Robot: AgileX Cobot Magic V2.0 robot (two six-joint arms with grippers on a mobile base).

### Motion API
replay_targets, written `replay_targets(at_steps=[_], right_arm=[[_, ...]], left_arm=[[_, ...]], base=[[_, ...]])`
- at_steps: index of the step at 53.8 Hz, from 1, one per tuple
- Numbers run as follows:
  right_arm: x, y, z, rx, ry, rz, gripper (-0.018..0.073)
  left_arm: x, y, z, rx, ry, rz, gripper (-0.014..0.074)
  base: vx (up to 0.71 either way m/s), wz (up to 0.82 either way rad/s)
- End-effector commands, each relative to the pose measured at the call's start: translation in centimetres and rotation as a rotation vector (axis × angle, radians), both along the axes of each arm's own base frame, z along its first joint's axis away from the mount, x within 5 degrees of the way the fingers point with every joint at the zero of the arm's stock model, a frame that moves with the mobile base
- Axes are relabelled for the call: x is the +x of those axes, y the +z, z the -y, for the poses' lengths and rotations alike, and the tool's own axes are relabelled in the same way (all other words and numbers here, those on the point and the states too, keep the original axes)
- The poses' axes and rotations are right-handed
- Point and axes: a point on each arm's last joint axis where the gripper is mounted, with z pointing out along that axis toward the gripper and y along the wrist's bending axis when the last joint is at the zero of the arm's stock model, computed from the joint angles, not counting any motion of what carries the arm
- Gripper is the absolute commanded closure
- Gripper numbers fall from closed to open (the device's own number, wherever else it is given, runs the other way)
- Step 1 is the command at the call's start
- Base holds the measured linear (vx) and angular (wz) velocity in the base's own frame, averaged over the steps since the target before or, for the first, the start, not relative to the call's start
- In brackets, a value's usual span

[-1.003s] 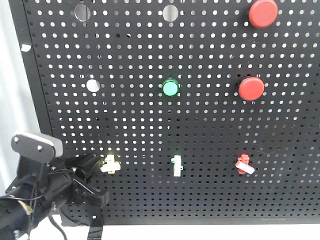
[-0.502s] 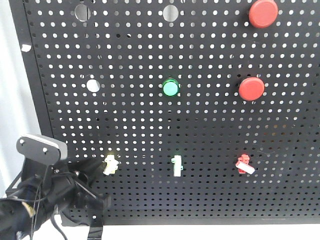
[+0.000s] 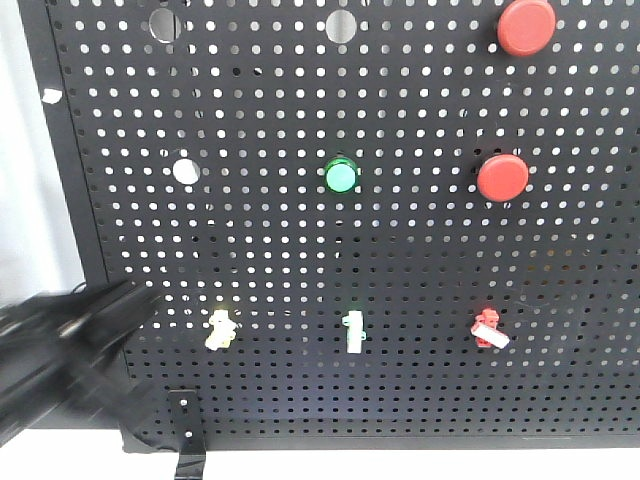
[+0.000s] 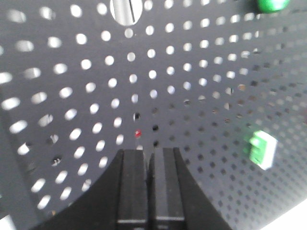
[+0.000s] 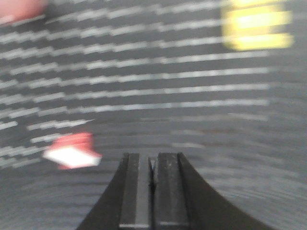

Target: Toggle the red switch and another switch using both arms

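The red switch (image 3: 488, 328), tiny with a white lever tip, sits low right on the black pegboard (image 3: 420, 250). It shows blurred in the right wrist view as the red switch (image 5: 72, 152), left of my shut right gripper (image 5: 152, 155), which holds nothing. The pale-yellow switch (image 3: 219, 328) sits low left. My left gripper (image 3: 125, 305) is a dark motion blur just left of it and apart from it. In the left wrist view the left gripper (image 4: 149, 152) is shut and empty, facing bare board. The right arm is outside the front view.
A green-and-white toggle (image 3: 353, 330) sits between the two switches, seen also as the toggle (image 4: 261, 148). A green round button (image 3: 340, 176) and two big red push buttons (image 3: 503, 176) are higher up. A blurred yellow shape (image 5: 256, 24) fills the right wrist view's top right.
The left arm has swung up and to the left, away from the pale-yellow switch, and is now motion-blurred. The red switch looks the same.
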Motion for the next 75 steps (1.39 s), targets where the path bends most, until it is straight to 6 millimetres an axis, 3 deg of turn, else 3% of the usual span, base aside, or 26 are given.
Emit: replay_targets(at_steps=[1,18,34,63,75], right_arm=[[1.5,2.1,-1.6,-0.004,0.094,0.137,0.0566],[7.5,3.4,-6.3,0.007,0.252,0.133,0.0566],[10.4,2.2,-7.2,0.023,0.241,0.065,0.0566],[10.7,-0.8,-7.1,-0.025,0.217,-0.199,0.0566],[8.6,2.5,-7.9,-0.006,0.291,-0.007,0.0566]], left_arm=[[-1.2,1.7,-0.5,-0.065,-0.005,0.104,0.0596],[-1.7,0.9,-0.8,-0.054,-0.005,0.085,0.0596],[-1.7,1.0,-0.8,-0.058,-0.006,0.093,0.0596],[-1.8,1.5,-0.8,-0.085,-0.009,0.145,0.0596],[-1.8,1.6,-0.8,-0.089,-0.010,0.153,0.0596]], base=[[0.00,0.00],[0.00,0.00],[0.00,0.00],[0.00,0.00],[0.00,0.00]])
